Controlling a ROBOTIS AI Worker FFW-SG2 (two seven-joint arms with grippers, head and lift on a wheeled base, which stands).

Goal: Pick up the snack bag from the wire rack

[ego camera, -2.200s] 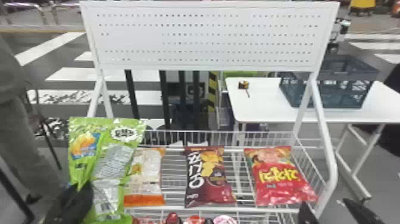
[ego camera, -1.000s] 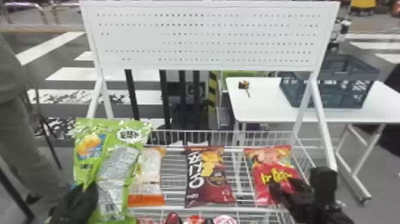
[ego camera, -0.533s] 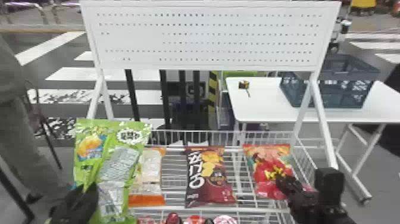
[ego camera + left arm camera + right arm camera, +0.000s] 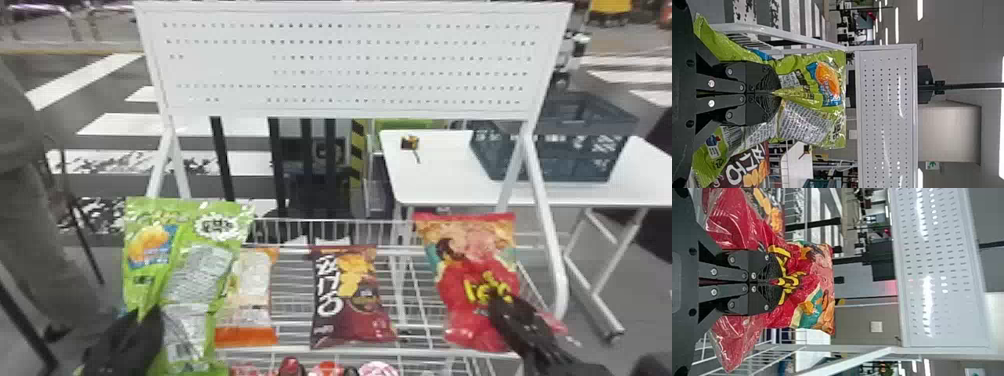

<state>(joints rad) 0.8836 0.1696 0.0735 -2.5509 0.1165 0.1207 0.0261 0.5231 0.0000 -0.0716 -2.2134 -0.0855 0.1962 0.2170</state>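
Red snack bag (image 4: pixel 462 280) at the right side of the wire rack (image 4: pixel 300 351), long axis near upright; right gripper (image 4: pixel 773 282) nearer, fingers clenched on its front, most of the printed face beyond the tips. Left gripper (image 4: pixel 774 93) pinches the green bag (image 4: pixel 805 121). Right wrist view shows the pinched fold; head view, the dark bag (image 4: pixel 350 300) between both. Judgement: draw back next, toward the robot and to the right. Bottom clearance: cannot tell.

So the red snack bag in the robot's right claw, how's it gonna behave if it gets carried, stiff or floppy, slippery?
The red bag will probably flex, since its film creases around the right claw. Its glossy surface may be slippery, though the pinched fold should help. It looks plump, so it's likely light for its size.
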